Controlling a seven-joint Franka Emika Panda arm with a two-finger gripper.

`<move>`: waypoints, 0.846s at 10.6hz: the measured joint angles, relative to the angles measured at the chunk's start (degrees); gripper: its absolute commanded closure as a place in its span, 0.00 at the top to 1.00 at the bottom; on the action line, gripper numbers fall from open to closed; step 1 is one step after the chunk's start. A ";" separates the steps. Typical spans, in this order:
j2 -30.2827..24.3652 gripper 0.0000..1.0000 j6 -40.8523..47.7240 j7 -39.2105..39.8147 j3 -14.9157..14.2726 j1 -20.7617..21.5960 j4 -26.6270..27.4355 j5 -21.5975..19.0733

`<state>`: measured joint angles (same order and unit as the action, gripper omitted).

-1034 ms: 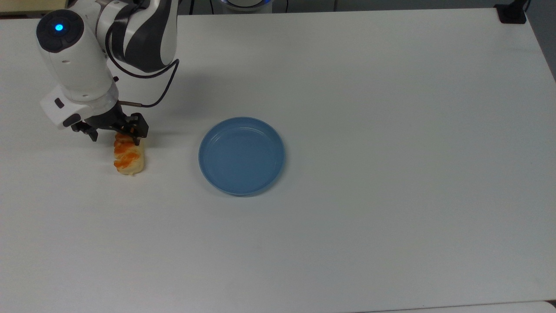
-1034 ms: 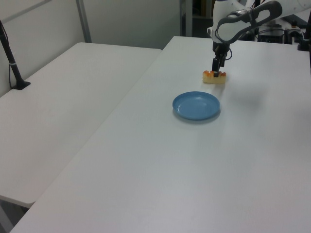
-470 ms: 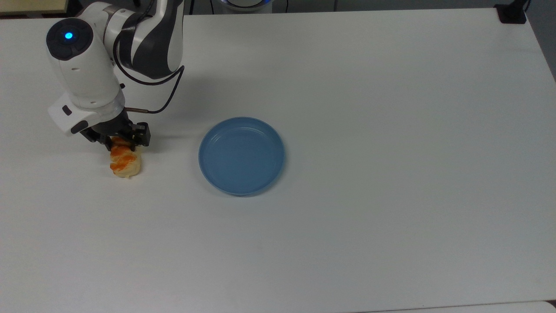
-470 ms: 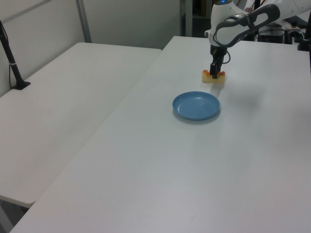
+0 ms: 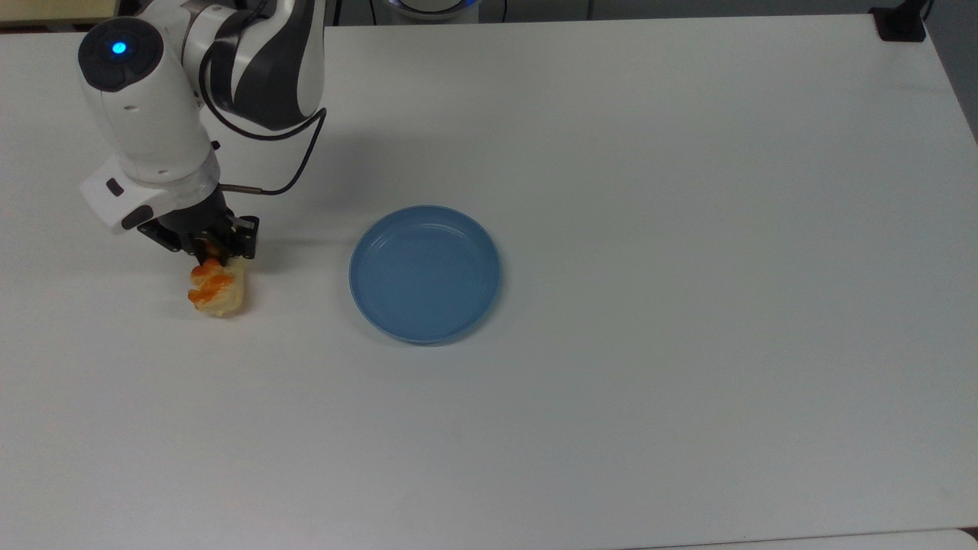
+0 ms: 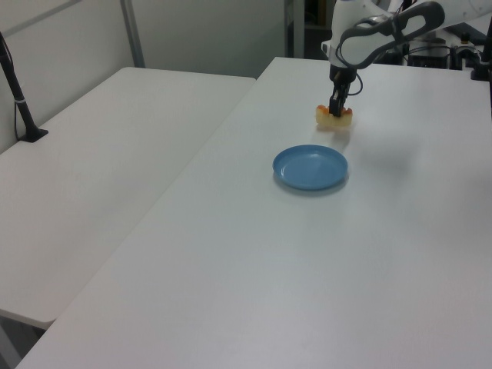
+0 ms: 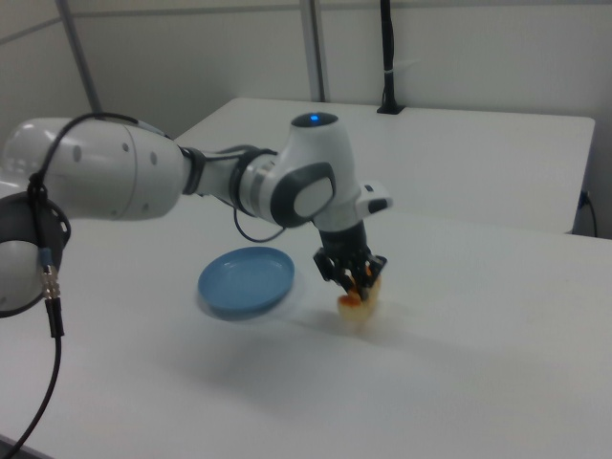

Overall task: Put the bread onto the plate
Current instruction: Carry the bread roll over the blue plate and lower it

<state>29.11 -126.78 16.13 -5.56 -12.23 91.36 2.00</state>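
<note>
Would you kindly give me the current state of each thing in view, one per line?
bread: gripped around the middle, tilted, not on the plate.
plate: empty, flat on the table, apart from the bread.
gripper: shut on the bread.
table: bears the plate.

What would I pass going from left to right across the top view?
The claw gripping the bread → the blue plate → bare white table out to the top view's right edge.
</note>
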 measured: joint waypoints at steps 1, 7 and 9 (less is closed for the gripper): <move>-1.42 0.20 2.11 -0.57 0.65 0.68 -0.16 0.00; -5.90 0.22 8.96 -14.49 2.37 14.27 0.52 -0.02; -5.32 0.26 8.96 -17.59 2.40 17.58 1.62 -0.01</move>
<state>23.79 -117.83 -1.46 -3.16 5.35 92.97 1.99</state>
